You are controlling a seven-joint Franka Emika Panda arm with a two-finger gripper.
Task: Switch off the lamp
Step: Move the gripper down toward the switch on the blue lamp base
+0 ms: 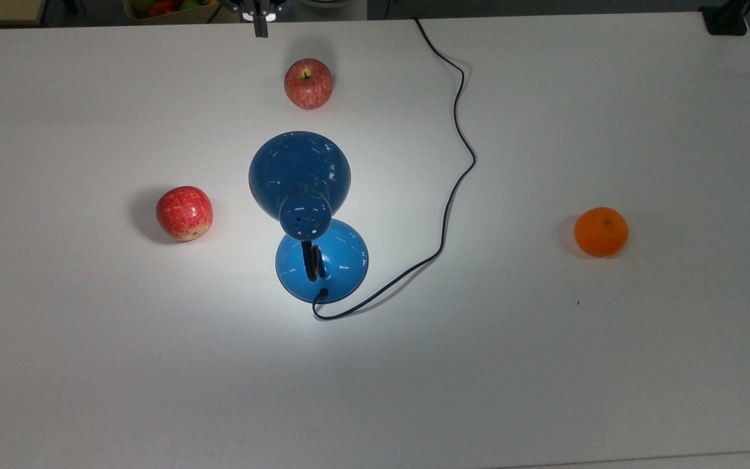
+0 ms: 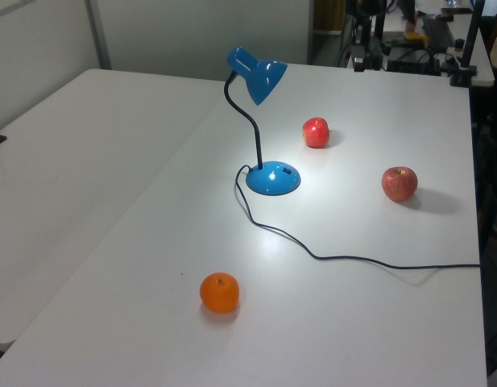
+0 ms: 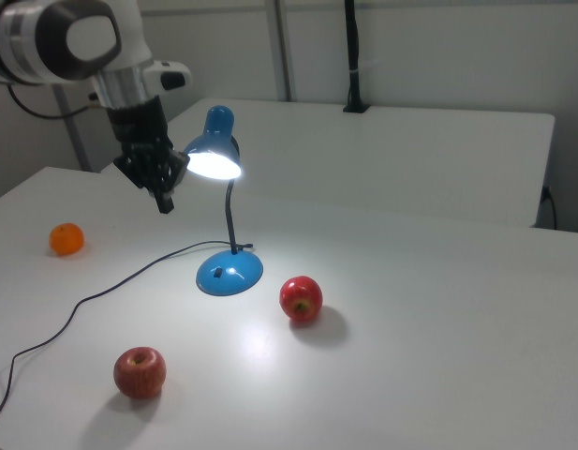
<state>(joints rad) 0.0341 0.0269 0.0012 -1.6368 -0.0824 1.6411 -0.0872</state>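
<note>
White desk, wide and mostly bare; a second white surface joins it on the left view's left. Broad open room toward the top view's bottom edge and across the top view's right half. No brand, label or writing readable anywhere

Robot arm, white and grey, high at the right view's left. Hand black, pointing down, hanging above the desk just left of the shade in the right view; at the far desk edge in the top view. Fingers look pressed together, nothing between them

Lamp near desk centre, lit, bright pool on the desk around its round base. Shade tilted, black neck curved. Thin black cord snaking from the base to the top view's far edge

Red apple to the top view's left of the lamp, well apart. Second apple beyond the shade, near the far edge. Orange well apart on the top view's right
</note>
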